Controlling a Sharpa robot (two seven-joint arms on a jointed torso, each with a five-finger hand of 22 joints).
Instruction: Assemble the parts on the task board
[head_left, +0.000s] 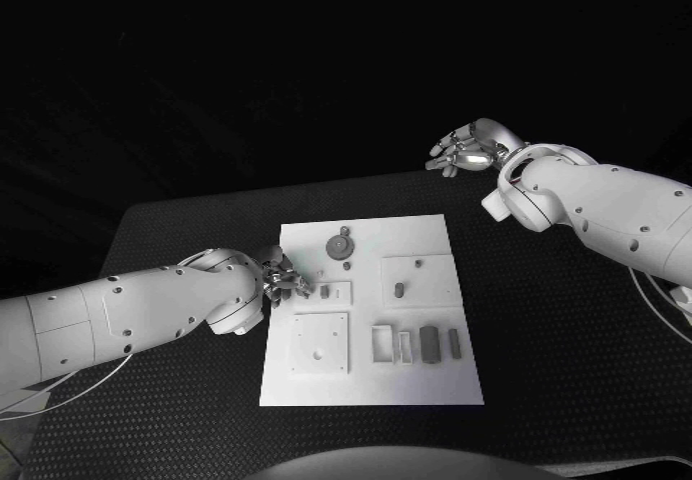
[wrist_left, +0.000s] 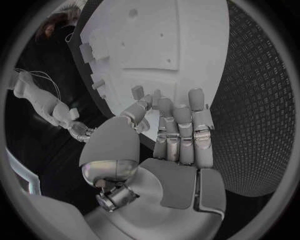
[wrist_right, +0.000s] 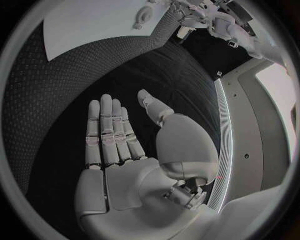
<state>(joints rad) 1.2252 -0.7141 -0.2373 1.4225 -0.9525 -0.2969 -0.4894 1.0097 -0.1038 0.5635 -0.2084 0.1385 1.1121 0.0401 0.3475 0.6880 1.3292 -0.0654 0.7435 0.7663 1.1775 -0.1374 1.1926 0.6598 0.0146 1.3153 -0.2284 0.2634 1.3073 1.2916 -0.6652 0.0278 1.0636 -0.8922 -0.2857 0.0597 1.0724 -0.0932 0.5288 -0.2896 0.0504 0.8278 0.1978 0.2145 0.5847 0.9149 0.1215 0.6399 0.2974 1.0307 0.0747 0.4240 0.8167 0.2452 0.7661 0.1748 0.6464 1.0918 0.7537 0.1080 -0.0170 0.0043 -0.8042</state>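
Black table (head_left: 577, 350) carries the white rectangular task board (head_left: 418, 385). Left hand (head_left: 284, 279) pinches a small grey part (wrist_left: 139, 93) at the board's left edge; right hand (head_left: 464, 149) hovers beyond the far corner, fingers spread, holding nothing.

Black table (head_left: 577, 340) under the work area.
Its dark, textured mat surface spreads out on every side of the white plate, right to the edges.
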